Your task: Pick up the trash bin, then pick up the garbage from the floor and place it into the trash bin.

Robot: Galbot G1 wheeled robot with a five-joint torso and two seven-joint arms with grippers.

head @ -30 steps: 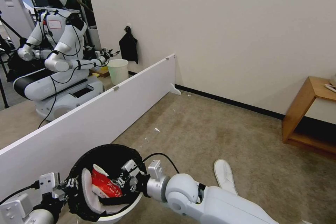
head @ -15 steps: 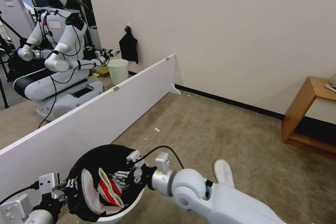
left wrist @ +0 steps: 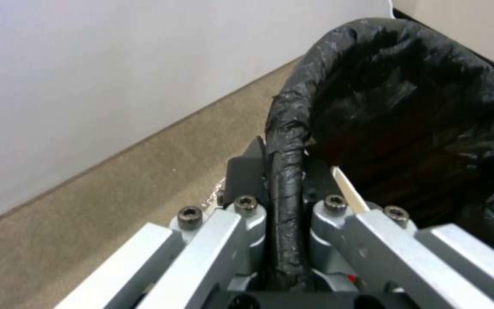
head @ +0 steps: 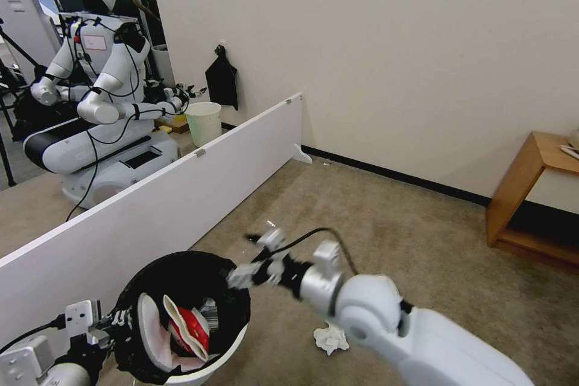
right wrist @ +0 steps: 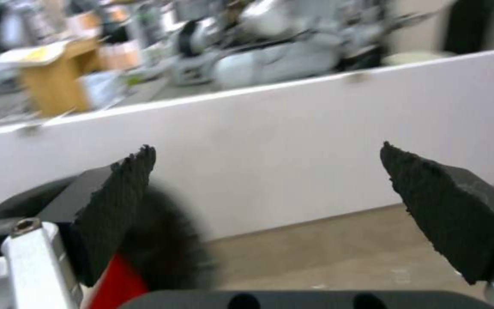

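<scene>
The trash bin (head: 232, 347), white with a black bag over its rim (left wrist: 373, 56), hangs low at the left. My left gripper (head: 114, 321) is shut on that rim, one finger inside and one outside (left wrist: 281, 171). Inside the bin lie a white slipper (head: 146, 332) and a crushed red-white cup (head: 192, 330). My right gripper (head: 250, 259) hovers open just above and beyond the bin's right rim, with nothing between its fingertips (right wrist: 267, 171). A crumpled white tissue (head: 330, 338) lies on the carpet beside my right arm.
A long low white board (head: 151, 205) runs along the left. Behind it are another robot (head: 102, 102) and a pale unlined bin (head: 203, 122). A wooden side table (head: 531, 193) stands at the right wall. Small scraps (head: 269, 224) dot the carpet.
My right gripper has let go of the red-white cup inside the bin and risen out, moving up and to the right. The cup has settled next to the slipper. The left gripper has not moved.
</scene>
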